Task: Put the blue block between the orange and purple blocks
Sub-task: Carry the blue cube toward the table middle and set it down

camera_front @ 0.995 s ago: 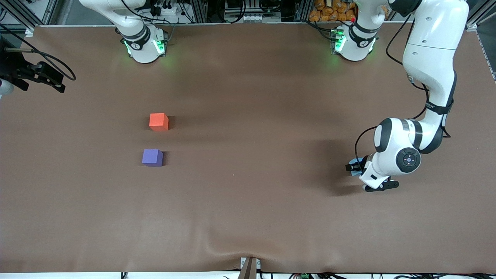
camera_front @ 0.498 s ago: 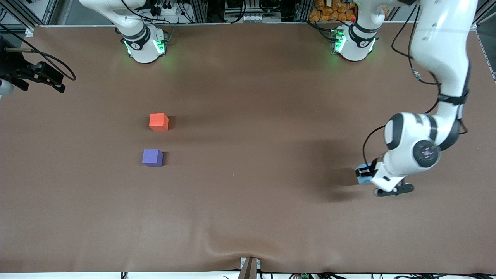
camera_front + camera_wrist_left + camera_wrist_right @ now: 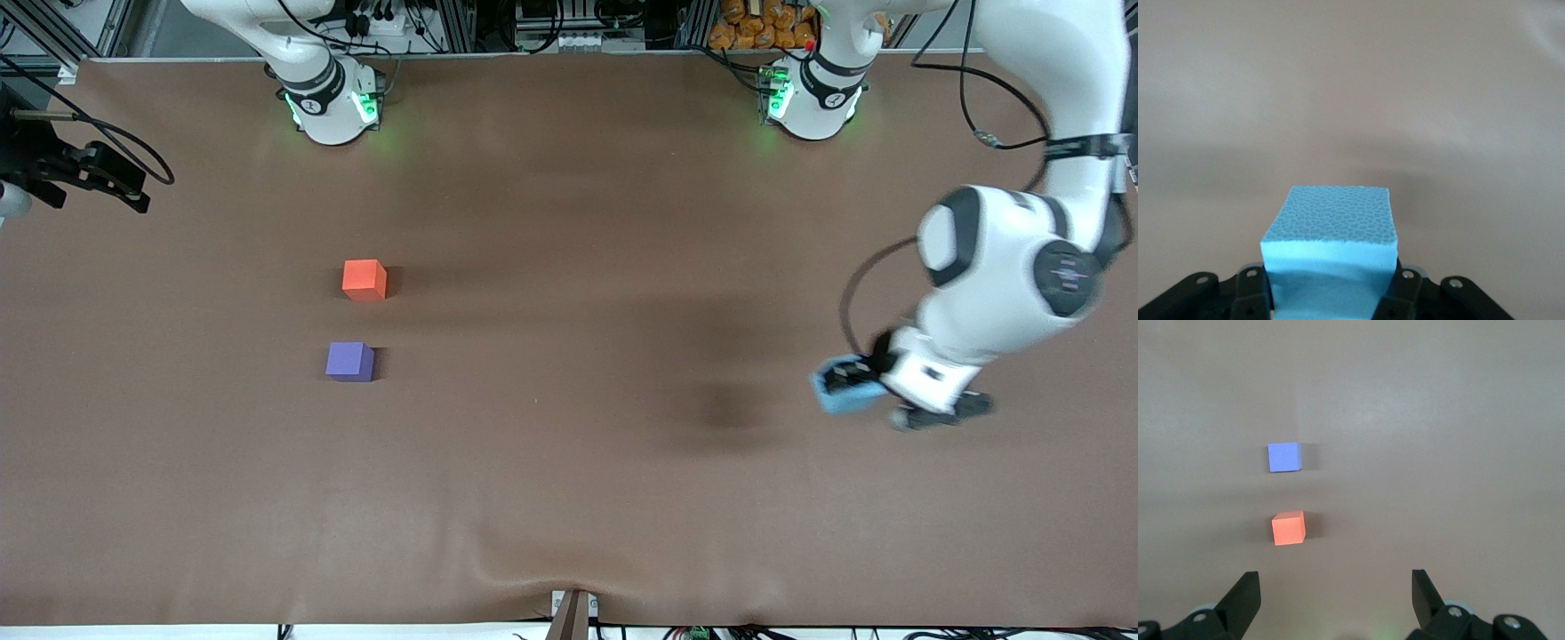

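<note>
The blue block is pinched between the fingers of my left gripper, which is shut on it. The block hangs in the air over the left arm's end of the table, and its shadow lies apart on the cloth. The orange block and the purple block rest on the table toward the right arm's end, the purple one nearer the front camera, with a gap between them. My right gripper is open and empty, high over the table near its base, and at the edge of the front view.
A brown cloth covers the whole table, with a wrinkle near the front edge. My black right gripper juts in at the right arm's end. The arm bases stand along the table's back edge.
My left gripper has finished closing on the blue block and lifted it off the table. The left arm has risen and swung a little toward its end of the table. The right arm has not moved.
</note>
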`<state>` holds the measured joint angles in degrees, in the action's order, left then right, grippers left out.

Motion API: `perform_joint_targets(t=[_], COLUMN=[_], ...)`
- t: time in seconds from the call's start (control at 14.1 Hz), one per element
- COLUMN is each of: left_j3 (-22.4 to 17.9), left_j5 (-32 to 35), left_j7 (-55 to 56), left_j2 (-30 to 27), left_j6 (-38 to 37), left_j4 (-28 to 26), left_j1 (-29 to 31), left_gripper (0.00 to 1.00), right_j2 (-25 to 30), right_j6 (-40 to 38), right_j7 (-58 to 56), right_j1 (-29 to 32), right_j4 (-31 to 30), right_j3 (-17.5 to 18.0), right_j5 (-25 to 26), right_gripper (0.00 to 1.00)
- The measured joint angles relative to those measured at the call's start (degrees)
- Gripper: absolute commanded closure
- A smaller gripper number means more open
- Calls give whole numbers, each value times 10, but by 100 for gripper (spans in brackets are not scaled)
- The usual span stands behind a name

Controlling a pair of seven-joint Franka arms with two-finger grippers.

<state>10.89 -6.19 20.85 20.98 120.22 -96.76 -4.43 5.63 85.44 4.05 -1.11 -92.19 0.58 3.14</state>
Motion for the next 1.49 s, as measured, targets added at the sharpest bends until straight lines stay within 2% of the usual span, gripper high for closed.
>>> perform_joint_targets(t=[0.14, 0.36, 0.43, 0.5, 0.78, 0.85, 0.92, 1.0, 1.21, 1.35, 1.49], left_j3=[21, 24, 24, 23, 3, -8, -24, -43, -86, -95, -106], left_j5=[0, 0, 0, 0, 3, 3, 3, 3, 36, 58, 64], left_j7=[44, 153, 195, 233, 352, 368, 378, 384, 392, 395, 383], left_j2=[4, 38, 60, 84, 184, 204, 221, 233, 242, 232, 197], left_j6=[-20, -25, -22, -21, -12, -6, 3, 10, 12, -10, -53], left_j4=[-8, -8, 7, 29, 129, 152, 168, 179, 190, 204, 217], left_j1=[-60, -184, -223, -256, -357, -377, -400, -426, -492, -496, -477], left_gripper=[77, 77, 77, 71, 59, 47, 30, 0, 0, 0, 0], right_j2=[0, 0, 0, 0, -3, -4, -5, -5, -6, -6, -6], right_j6=[0, 0, 0, 0, 0, 0, 0, 0, 0, 0, 0], right_j7=[0, 0, 0, 0, -3, -3, -4, -4, -4, -4, -4], right_j1=[0, 0, 0, 0, 0, 0, 0, 0, 0, 0, 0], right_j4=[0, 0, 0, 0, -1, -1, -1, -1, -1, -1, -1], right_j3=[0, 0, 0, 0, 0, 0, 0, 0, 0, 0, -1], right_j5=[0, 0, 0, 0, 0, 0, 0, 0, 0, 0, 0], right_gripper=[0, 0, 0, 0, 0, 0, 0, 0, 0, 0, 0])
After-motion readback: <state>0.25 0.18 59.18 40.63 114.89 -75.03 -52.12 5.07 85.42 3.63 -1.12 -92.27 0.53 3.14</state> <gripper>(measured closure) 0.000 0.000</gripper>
